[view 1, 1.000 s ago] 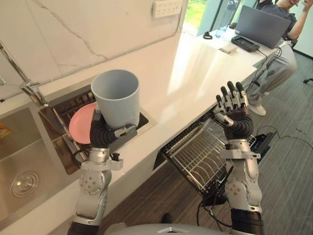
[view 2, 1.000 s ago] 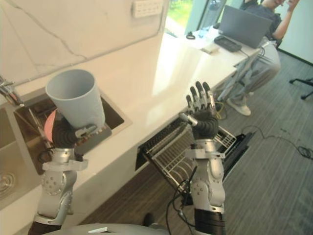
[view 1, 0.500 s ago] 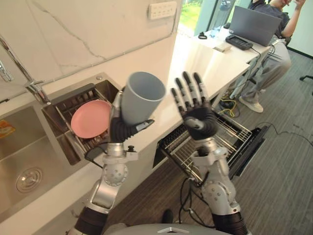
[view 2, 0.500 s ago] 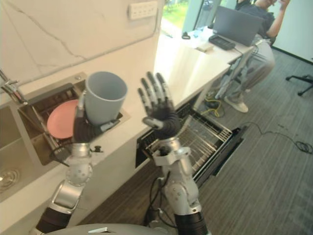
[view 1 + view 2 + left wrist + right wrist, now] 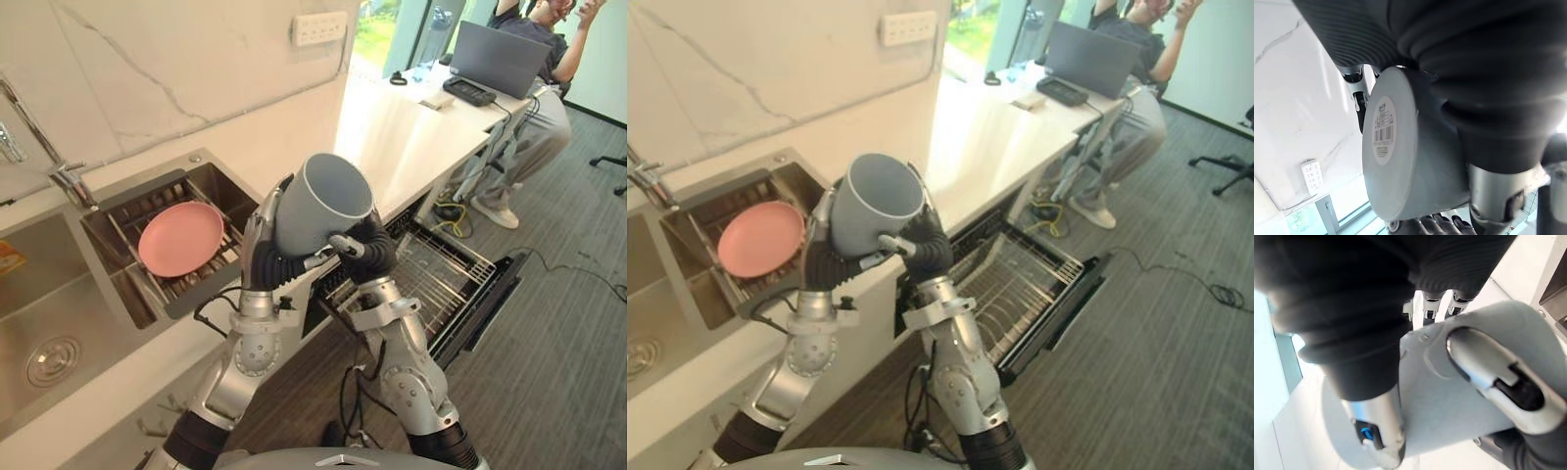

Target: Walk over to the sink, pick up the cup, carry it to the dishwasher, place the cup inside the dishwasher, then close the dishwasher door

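Item: cup (image 5: 318, 201), grey. We log L hand (image 5: 266, 259) curled round it & R hand (image 5: 372, 251) open against it; long axis tilted, mouth up-right.

The left arm (image 5: 238, 360) and the right arm (image 5: 409, 377) are silver-grey metal with round joint housings. The left robot hand (image 5: 270, 262) and the right robot hand (image 5: 373, 251) each wear a dark ribbed cover over back and wrist, and their silver fingers end in dark tips. A small black knob (image 5: 287, 302) sticks out at the left wrist.
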`<state>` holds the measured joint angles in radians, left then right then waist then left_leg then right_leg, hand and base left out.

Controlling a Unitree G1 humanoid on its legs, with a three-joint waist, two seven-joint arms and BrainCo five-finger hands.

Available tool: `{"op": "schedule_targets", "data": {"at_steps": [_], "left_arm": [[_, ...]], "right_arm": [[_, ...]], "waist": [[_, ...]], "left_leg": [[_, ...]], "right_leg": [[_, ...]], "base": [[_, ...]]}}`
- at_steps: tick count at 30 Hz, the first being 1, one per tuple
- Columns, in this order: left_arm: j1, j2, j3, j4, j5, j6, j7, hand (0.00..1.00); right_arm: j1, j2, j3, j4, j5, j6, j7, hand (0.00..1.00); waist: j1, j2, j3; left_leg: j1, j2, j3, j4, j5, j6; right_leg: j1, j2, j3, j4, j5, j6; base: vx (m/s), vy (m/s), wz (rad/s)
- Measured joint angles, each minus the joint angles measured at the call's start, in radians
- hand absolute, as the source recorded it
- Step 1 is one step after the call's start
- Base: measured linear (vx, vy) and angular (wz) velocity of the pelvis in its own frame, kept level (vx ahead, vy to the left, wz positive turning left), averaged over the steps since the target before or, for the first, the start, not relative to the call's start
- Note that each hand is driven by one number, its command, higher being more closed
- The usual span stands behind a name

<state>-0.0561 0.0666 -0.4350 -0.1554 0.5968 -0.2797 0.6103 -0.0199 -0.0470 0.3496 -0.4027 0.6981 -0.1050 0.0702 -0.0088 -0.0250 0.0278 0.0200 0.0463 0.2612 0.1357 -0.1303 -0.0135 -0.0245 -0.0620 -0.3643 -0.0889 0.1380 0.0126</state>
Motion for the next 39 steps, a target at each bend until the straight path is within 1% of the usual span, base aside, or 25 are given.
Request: {"op": "schedule_targets", "data": {"at_steps": [1, 4, 6, 12, 17, 22, 27, 28, 30, 32, 36, 39], "left_arm": [[-0.001, 0.000, -0.001, 0.011, 0.010, 0.004, 0.001, 1.00], [-0.001, 0.000, -0.009, 0.015, 0.018, 0.026, 0.001, 1.00], [-0.001, 0.000, -0.015, 0.015, 0.018, 0.032, 0.001, 1.00], [-0.001, 0.000, -0.020, 0.017, 0.021, 0.040, 0.001, 1.00], [-0.001, 0.000, -0.021, 0.028, 0.059, 0.051, 0.011, 1.00], [-0.004, 0.001, -0.025, 0.055, 0.094, 0.059, 0.018, 1.00], [-0.004, 0.002, -0.032, 0.064, 0.095, 0.062, 0.018, 1.00], [-0.004, 0.002, -0.034, 0.067, 0.095, 0.062, 0.018, 1.00], [-0.004, 0.002, -0.034, 0.070, 0.095, 0.063, 0.018, 1.00], [-0.003, 0.003, -0.030, 0.075, 0.095, 0.064, 0.020, 1.00], [-0.003, 0.006, -0.031, 0.090, 0.095, 0.064, 0.021, 1.00], [-0.003, 0.010, -0.031, 0.093, 0.095, 0.064, 0.022, 1.00]], "right_arm": [[0.000, 0.000, 0.006, 0.002, -0.021, 0.000, -0.023, 0.00], [-0.003, 0.000, 0.022, 0.020, -0.048, 0.000, -0.040, 0.00], [-0.005, -0.001, 0.032, 0.031, -0.075, 0.001, -0.059, 0.00], [-0.006, -0.002, 0.042, 0.031, -0.078, 0.002, -0.080, 0.00], [-0.006, -0.004, 0.051, 0.031, -0.079, 0.004, -0.108, 0.00], [-0.006, -0.007, 0.052, 0.031, -0.113, 0.004, -0.141, 0.00], [-0.007, -0.026, 0.053, 0.031, -0.115, 0.004, -0.144, 0.00], [-0.008, -0.031, 0.053, 0.031, -0.115, 0.005, -0.145, 1.00], [-0.013, -0.040, 0.054, 0.031, -0.115, 0.006, -0.145, 1.00], [-0.022, -0.044, 0.050, 0.031, -0.115, 0.024, -0.148, 1.00], [-0.022, -0.046, 0.047, 0.031, -0.116, 0.042, -0.162, 1.00], [-0.022, -0.050, 0.048, 0.031, -0.116, 0.045, -0.168, 1.00]], "waist": [[0.001, -0.001, -0.007], [0.001, -0.004, -0.016], [0.001, -0.006, -0.019], [0.001, -0.006, -0.025], [0.001, -0.006, -0.039], [0.000, -0.008, -0.044], [0.000, -0.008, -0.047], [0.000, -0.008, -0.049], [0.000, -0.008, -0.050], [0.000, -0.009, -0.050], [0.001, -0.009, -0.051], [0.000, -0.009, -0.051]], "left_leg": [[0.001, 0.000, 0.000, 0.000, 0.000, 0.000], [0.001, 0.000, 0.000, 0.000, 0.000, 0.000], [0.001, 0.000, 0.000, 0.000, 0.002, 0.000], [0.001, 0.001, -0.002, 0.000, 0.006, -0.004], [0.000, 0.000, -0.003, 0.000, 0.006, -0.004], [0.000, 0.000, -0.007, -0.001, 0.009, -0.006], [-0.001, 0.000, -0.011, -0.001, 0.011, -0.006], [0.000, 0.000, -0.011, -0.001, 0.011, -0.006], [0.000, 0.000, -0.011, -0.001, 0.012, -0.006], [0.000, 0.000, -0.012, -0.001, 0.013, -0.007], [-0.001, 0.000, -0.012, -0.002, 0.015, -0.007], [-0.001, 0.000, -0.012, -0.002, 0.015, -0.007]], "right_leg": [[0.001, 0.000, 0.000, 0.000, 0.000, 0.000], [0.001, 0.000, 0.000, 0.000, 0.000, 0.000], [0.001, 0.000, -0.001, 0.000, 0.000, 0.000], [0.001, 0.000, -0.004, 0.000, 0.000, 0.000], [0.001, 0.000, -0.005, 0.000, -0.002, 0.001], [0.002, -0.001, -0.007, 0.000, -0.002, 0.001], [0.002, -0.001, -0.008, 0.000, -0.002, 0.000], [0.003, -0.001, -0.009, 0.000, -0.002, 0.000], [0.003, -0.001, -0.009, 0.000, -0.002, 0.000], [0.003, -0.001, -0.009, 0.000, -0.002, 0.000], [0.003, -0.001, -0.011, 0.000, -0.001, 0.000], [0.003, -0.001, -0.011, 0.000, -0.001, 0.000]], "base": [[0.00, 0.000, 0.00], [0.00, 0.000, 0.00], [0.00, 0.000, 0.00], [0.00, 0.000, 0.00], [0.00, 0.000, 0.00], [0.00, 0.000, 0.00], [0.00, 0.000, 0.00], [0.00, 0.000, 0.00], [0.00, 0.000, 0.00], [0.00, 0.000, 0.00], [0.00, 0.000, 0.00], [0.00, 0.000, 0.00]]}}
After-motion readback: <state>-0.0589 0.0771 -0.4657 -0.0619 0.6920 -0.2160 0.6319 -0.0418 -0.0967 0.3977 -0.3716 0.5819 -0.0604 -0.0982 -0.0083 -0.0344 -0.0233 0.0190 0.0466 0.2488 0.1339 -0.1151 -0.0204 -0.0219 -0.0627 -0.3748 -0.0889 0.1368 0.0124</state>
